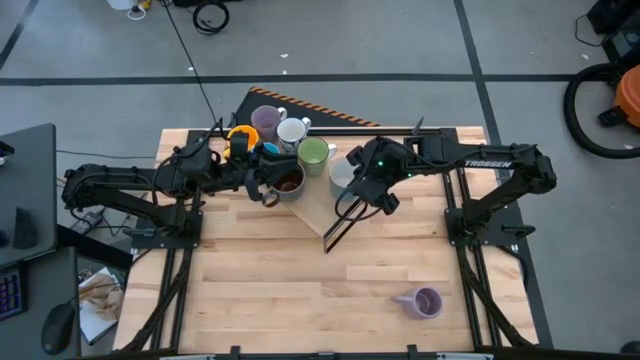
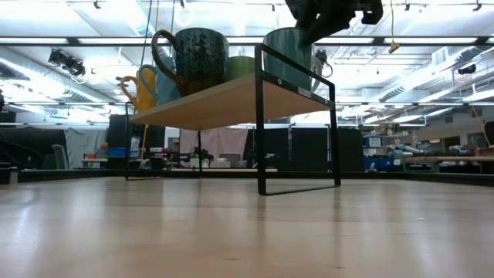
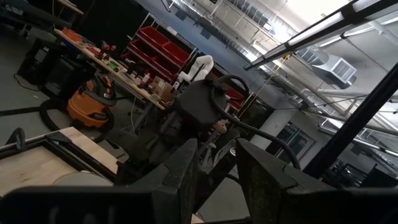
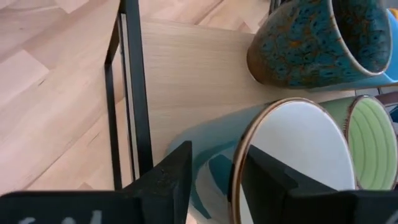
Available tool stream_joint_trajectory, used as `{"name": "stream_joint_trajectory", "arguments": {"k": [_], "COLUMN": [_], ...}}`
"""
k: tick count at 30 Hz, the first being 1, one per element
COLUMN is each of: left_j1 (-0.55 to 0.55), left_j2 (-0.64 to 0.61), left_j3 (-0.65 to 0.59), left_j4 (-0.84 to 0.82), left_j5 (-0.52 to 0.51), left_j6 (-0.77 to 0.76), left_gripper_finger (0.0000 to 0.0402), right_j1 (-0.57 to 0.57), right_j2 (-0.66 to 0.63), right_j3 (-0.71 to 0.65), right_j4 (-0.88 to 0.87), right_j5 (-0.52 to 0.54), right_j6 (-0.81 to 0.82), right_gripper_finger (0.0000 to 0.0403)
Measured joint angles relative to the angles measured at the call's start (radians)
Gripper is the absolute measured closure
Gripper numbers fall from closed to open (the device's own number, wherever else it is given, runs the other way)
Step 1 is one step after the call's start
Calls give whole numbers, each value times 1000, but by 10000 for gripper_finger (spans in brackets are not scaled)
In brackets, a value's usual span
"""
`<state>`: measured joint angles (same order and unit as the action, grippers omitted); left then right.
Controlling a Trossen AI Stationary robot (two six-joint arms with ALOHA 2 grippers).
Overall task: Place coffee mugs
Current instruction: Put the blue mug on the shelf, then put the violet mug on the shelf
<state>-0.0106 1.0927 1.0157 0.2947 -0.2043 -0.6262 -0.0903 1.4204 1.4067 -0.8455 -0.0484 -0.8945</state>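
Observation:
A raised wooden shelf (image 1: 320, 215) on a black frame carries several coffee mugs: lavender (image 1: 265, 120), white (image 1: 293, 130), orange (image 1: 240, 140), green (image 1: 313, 153), dark speckled brown (image 1: 287, 182) and a teal one with a white inside (image 4: 292, 155). The teal mug stands upright at the shelf's right front corner (image 2: 289, 58). My right gripper (image 4: 217, 152) slants down over it, open, one finger outside its wall and one inside. My left gripper (image 1: 268, 192) hovers open above the brown mug's left side, nothing between its fingers (image 3: 186, 174). My right gripper stands astride the teal mug's rim (image 4: 238, 168), coming from above and from the table's right. The outer finger (image 4: 171, 174) stands apart from the wall. Whether the inner finger (image 4: 267, 180) touches the white inside, I cannot tell. The mug rests on the shelf.
Another lavender mug (image 1: 425, 302) sits on the table near the front right. The shelf's black frame legs (image 2: 260, 116) rise from the tabletop. Bare wood stretches across the table's near half (image 1: 300, 290).

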Motion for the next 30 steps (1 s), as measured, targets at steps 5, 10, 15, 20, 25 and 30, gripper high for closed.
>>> {"name": "stream_joint_trajectory", "arguments": {"k": [5,10,15,20,25,30], "left_j1": [0,0,0,-4,-46,-126], "left_j2": [0,0,0,0,0,16], "left_j3": [0,0,0,0,0,-1], "left_j4": [0,0,0,1,1,19], "left_j5": [0,0,0,6,19,19], "left_j6": [-19,-20,-23,-73,-18,184], "left_gripper_finger": [285,285,285,285,285,285], "right_j1": [22,42,55,55,55,59], "right_j2": [-19,-55,-102,-146,-188,-244], "right_j3": [0,0,0,0,0,0], "right_j4": [0,14,23,23,22,-25], "right_j5": [46,93,132,176,237,246], "right_j6": [9,11,99,207,305,381], "right_gripper_finger": [260,259,259,259,259,259]}}
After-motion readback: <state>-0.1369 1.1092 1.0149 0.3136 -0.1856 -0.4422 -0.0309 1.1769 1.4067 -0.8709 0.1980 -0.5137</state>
